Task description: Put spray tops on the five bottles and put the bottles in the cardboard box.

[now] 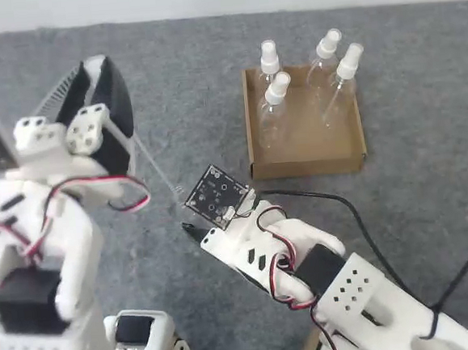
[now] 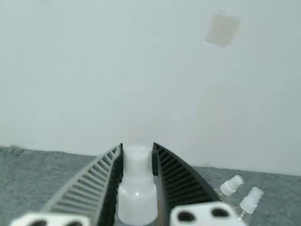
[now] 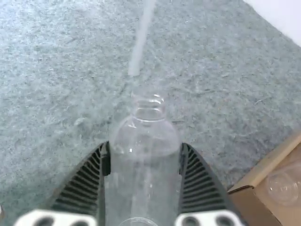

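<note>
Bottle point(image 3: 143, 155) of clear plastic, round at the shoulder, with a short threaded neck open at the mouth and no top on it. Clasped about the body by the right gripper point(image 3: 144, 147), ribbed dark jaws pressed in on both sides, neck pointing away from the wrist over the grey carpet point(image 3: 56, 70). Near the cardboard box point(image 1: 306, 168), just off its front corner. Resting on the carpet or lifted off it: cannot tell.

Higher up, a white spray top point(image 2: 137, 188), narrow head above a wider round collar, pinched between the jaws of the left gripper point(image 2: 137, 147), closed tight on it with no gap either side. Below the collar a thin, clear dip tube point(image 3: 141, 37), slanting across towards the right gripper, its lower end just short of the open mouth and not yet inside it.

Inside the box, four more bottles point(image 1: 272, 123), same clear plastic, each already fitted with a white spray top, two along one side and two along the other. Brown card bare on the floor of the box between them.
</note>
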Robot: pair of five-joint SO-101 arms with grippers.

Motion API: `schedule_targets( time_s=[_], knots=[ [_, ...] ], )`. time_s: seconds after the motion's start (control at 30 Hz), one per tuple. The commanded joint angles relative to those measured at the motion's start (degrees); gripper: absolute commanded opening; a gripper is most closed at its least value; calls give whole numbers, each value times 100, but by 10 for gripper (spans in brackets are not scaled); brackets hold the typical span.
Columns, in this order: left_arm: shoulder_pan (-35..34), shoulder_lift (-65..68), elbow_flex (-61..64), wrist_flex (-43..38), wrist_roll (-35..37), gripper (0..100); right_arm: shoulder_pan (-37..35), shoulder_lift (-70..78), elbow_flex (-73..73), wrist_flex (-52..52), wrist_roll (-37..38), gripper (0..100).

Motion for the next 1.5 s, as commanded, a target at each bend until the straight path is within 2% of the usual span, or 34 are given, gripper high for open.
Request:
schedule_targets(
  time_s=[0.0,0.2,0.63,0.8,1.07,1.23,1.47],
  knots=[
    [-53,352,-22,-193,35,12,-66,-224,-70,-119,-79,6],
    [-97,659,84,-105,35,12,-66,-224,-70,-119,-79,6],
    [-62,-149,1578,-615,-193,12,-40,-224,-70,-119,-62,6],
    [-105,-404,1455,-862,-211,12,-40,-224,-70,-119,-62,6],
    [-105,-53,1156,-1248,-211,12,-40,-224,-62,4,-62,6],
    [-62,79,1165,-1187,-185,12,-40,-224,-62,-4,-62,6],
    [-44,79,1218,-299,-167,12,-40,-224,-62,-4,-44,6]
  ],
)
